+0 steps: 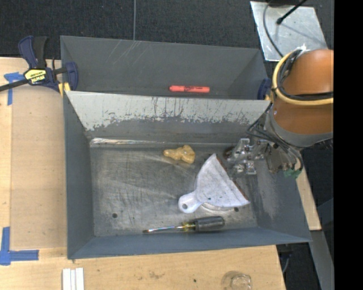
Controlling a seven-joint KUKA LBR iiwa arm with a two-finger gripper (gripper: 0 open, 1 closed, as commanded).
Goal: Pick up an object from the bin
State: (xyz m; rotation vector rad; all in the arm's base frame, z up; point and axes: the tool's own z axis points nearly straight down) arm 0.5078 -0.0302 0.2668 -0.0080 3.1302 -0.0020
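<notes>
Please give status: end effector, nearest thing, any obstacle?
Copy: end effector over right side of bin. Nearest: white fan-shaped scoop, beside it. Farther off: tan lump, screwdriver.

Dark textured floor [187, 22] spans 10 to 1 o'clock; thin pale line [135, 17] runs down it near 12. Pale speckled sheet [295, 35] at 1 o'clock, brightly lit. Tan work surface [34, 170] at 9 o'clock, continuing along 6. Dark floor again at 4 o'clock.

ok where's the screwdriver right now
In the camera view the screwdriver lies flat on the floor along the bin's front wall, slightly right of centre, just below the white scoop, with its handle pointing right.
</notes>
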